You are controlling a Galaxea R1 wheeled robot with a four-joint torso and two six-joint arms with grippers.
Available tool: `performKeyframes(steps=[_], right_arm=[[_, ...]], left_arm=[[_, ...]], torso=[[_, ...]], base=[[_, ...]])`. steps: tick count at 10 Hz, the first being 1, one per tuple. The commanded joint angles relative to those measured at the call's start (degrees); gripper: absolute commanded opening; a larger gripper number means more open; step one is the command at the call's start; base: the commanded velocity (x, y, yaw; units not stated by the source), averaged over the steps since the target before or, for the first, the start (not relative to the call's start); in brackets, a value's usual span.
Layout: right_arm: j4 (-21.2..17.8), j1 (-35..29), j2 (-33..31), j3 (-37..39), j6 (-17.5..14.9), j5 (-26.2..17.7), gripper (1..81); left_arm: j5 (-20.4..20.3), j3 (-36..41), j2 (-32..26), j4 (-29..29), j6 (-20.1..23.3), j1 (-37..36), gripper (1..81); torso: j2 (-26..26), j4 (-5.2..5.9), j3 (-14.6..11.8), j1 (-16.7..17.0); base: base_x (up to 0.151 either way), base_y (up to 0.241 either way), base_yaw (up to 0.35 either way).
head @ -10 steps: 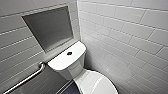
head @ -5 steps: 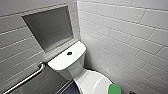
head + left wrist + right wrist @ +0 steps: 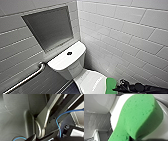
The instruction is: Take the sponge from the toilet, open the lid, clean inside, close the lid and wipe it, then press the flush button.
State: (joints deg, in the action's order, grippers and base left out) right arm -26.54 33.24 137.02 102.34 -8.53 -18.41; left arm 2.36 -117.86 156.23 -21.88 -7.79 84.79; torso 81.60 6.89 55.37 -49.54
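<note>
right gripper [image 3: 119, 88] jaws closed on the sponge [image 3: 111, 86], clamped at its near end; the sponge sticks out ahead of the jaws, broad green face [image 3: 137, 119] toward the wrist camera; closed lid [image 3: 91, 81] of the toilet [image 3: 75, 67] lies directly under the jaws; cannot tell whether the sponge touches the lid; tank [image 3: 100, 102] stands beyond the jaws, against the tiled wall [image 3: 125, 30]; flush button [image 3: 69, 53] sits mid tank top, well apart from the jaws; grab bar [image 3: 26, 78] is farther out, past the tank; left gripper: cannot tell open or closed
</note>
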Motion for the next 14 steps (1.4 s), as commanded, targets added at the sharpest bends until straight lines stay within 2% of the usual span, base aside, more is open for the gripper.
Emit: performKeyframes(steps=[1,3,5,7,9,10,12,14], right_arm=[[-0.6,-13.5,10.5,11.7,1.2,-14.8,1.0],[1.9,-13.6,19.6,17.5,1.2,-16.7,1.0],[2.3,-13.9,26.4,25.4,1.2,-16.8,1.0],[1.9,-16.2,28.4,28.2,2.3,-16.8,1.0],[3.8,-17.7,32.5,36.4,7.1,-17.2,1.0],[5.6,-17.6,35.7,42.1,7.8,-17.1,1.0],[5.6,-17.8,39.8,51.4,8.2,-17.4,1.0],[5.8,-16.8,39.9,50.4,8.1,-17.1,1.0]], left_arm=[[3.8,1.1,0.0,-0.5,0.1,0.6,81.1],[3.8,1.1,0.0,-0.5,0.1,0.6,81.1],[3.8,1.0,-0.1,-0.4,0.1,0.6,81.1],[3.8,1.0,0.1,-0.5,0.1,0.6,81.1],[3.8,1.0,0.2,-0.4,0.1,0.7,81.1],[3.8,1.0,0.2,-0.4,0.1,0.7,81.1],[3.7,1.0,0.1,-0.4,0.1,1.2,81.1],[3.7,0.4,0.2,-0.2,0.1,1.3,81.1]], torso=[[0.0,0.0,0.0,0.0],[0.0,0.0,0.0,0.0],[0.0,0.0,0.0,0.0],[0.0,0.0,0.0,0.0],[0.0,0.0,0.0,0.0],[0.0,0.0,0.0,0.0],[0.0,0.0,0.0,0.0],[0.0,0.0,0.1,0.0]], base=[[0.0,0.0,0.0],[0.0,0.0,0.0],[0.0,0.0,0.0],[0.0,0.0,0.0],[0.0,0.0,0.0],[0.0,0.0,0.0],[0.0,0.0,0.0],[0.0,0.0,0.0]])
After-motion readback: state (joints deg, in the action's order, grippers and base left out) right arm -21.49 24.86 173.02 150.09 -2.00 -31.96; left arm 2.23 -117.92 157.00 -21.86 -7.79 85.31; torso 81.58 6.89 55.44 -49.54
